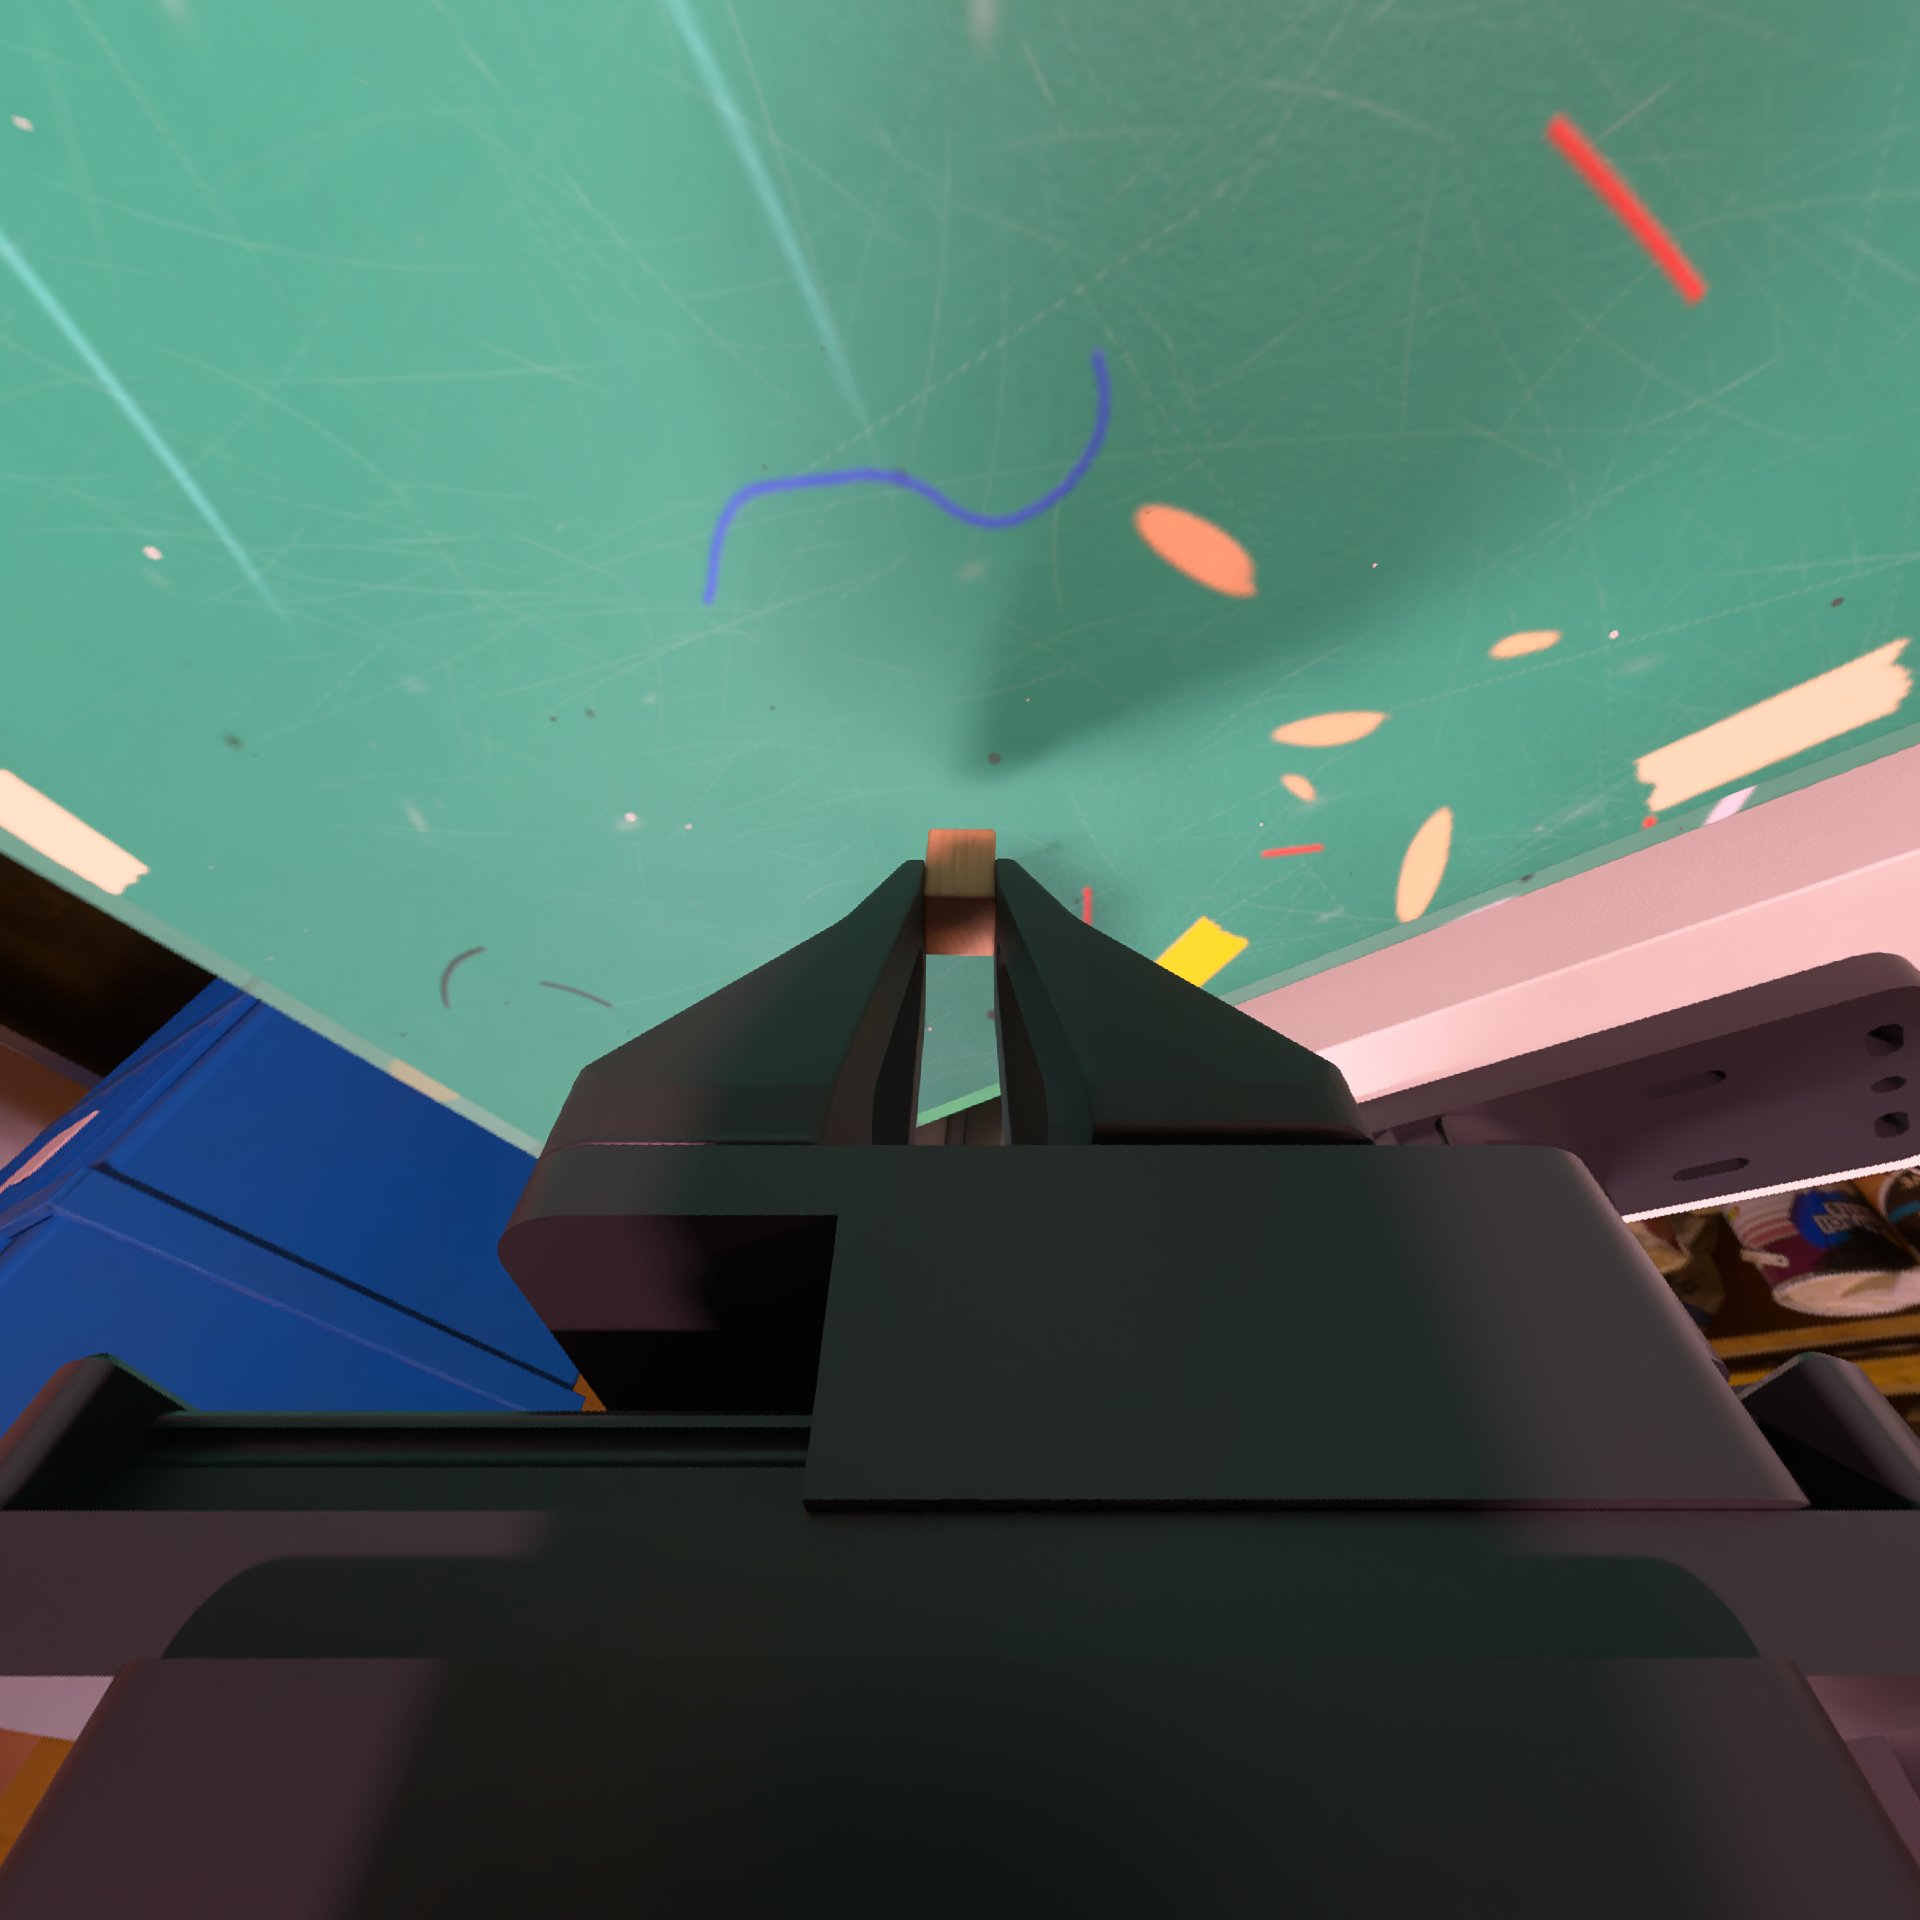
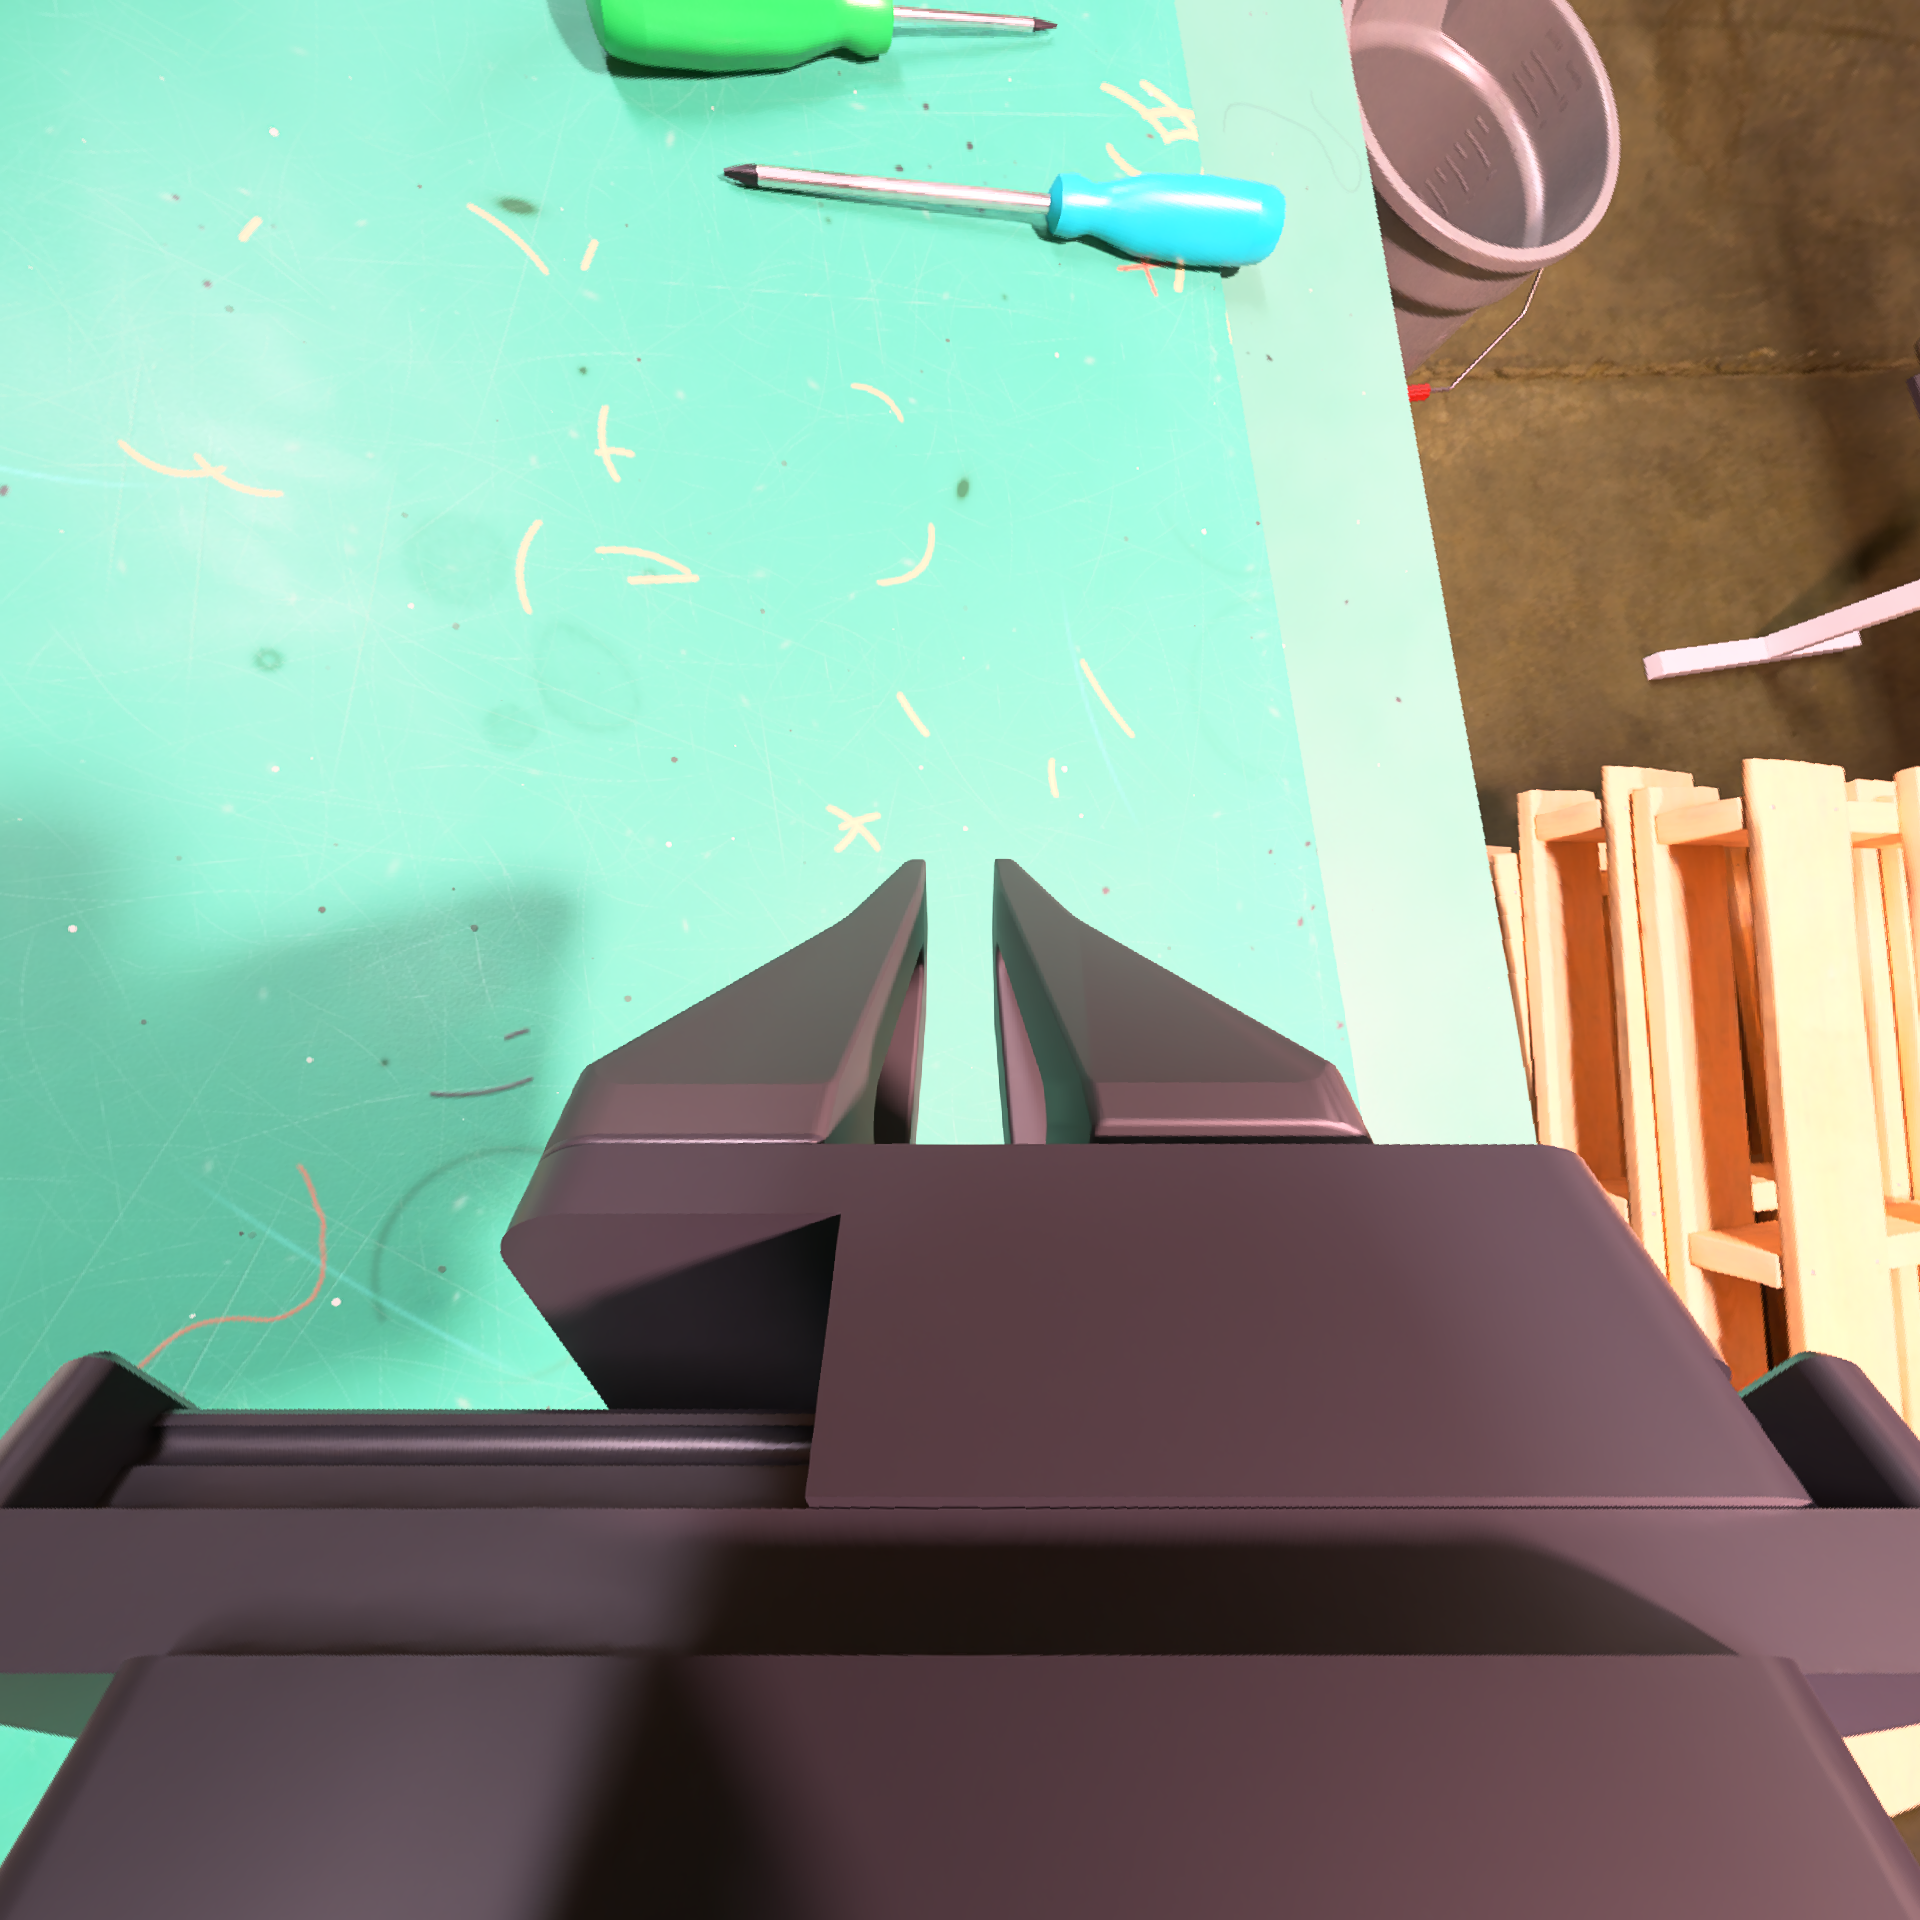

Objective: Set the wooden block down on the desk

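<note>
My left gripper (image 1: 960, 868) is shut on the small wooden block (image 1: 960, 860), pinched between its fingertips. The block's pale end sticks out past the tips. It hangs above the green desk mat (image 1: 520, 416), and the arm's shadow falls on the mat further ahead. My right gripper (image 2: 959, 868) holds nothing; its jaws stand close together with only a narrow slit between them, low over the green mat (image 2: 416, 623) near the desk's right edge.
A blue-handled screwdriver (image 2: 1164, 216) and a green-handled screwdriver (image 2: 743, 29) lie on the mat ahead of the right gripper. A grey bucket (image 2: 1486, 156) and wooden pallets (image 2: 1714, 1039) stand off the desk. A blue cabinet (image 1: 260, 1195) is beyond the left edge.
</note>
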`<state>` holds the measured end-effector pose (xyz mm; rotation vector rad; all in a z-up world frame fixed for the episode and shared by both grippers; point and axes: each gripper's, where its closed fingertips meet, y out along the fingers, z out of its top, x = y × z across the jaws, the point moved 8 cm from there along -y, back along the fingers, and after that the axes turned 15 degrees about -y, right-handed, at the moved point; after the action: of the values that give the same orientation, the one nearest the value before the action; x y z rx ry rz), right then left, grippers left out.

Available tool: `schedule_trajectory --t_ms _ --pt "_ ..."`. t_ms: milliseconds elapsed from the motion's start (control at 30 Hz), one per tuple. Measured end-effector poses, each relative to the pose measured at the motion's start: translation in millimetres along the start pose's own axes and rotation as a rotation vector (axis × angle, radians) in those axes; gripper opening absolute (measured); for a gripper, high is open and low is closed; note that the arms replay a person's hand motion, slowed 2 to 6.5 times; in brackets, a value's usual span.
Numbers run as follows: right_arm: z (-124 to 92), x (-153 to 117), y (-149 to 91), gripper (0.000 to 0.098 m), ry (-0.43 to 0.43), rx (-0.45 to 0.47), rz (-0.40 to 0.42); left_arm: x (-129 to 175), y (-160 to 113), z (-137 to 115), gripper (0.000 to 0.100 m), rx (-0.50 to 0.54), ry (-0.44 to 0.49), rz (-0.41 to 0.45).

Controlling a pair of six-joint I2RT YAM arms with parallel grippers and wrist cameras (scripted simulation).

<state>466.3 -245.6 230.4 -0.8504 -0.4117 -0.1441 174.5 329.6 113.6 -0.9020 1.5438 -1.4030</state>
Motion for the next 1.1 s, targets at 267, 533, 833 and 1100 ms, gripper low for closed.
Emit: schedule_trajectory --t_ms 267,533,833,1100 --pt "1.2 1.8 -1.2 0.0106 0.000 0.011 -0.003 -7.2 -77.1 13.4 0.011 0.166 0.001 0.115" --pt "-0.4 2.5 0.4 0.0107 0.004 0.011 0.001 32.5 -182.8 66.8 0.011 0.373 0.109 0.157" --pt "-1.2 -0.3 2.7 0.0107 -0.007 -0.013 0.013 127.1 -191.7 147.7 0.011 0.393 0.381 0.101" --pt "2.8 -6.1 0.1 0.0107 -0.037 -0.014 0.025 190.2 -122.9 211.6 0.011 0.242 0.570 0.101"
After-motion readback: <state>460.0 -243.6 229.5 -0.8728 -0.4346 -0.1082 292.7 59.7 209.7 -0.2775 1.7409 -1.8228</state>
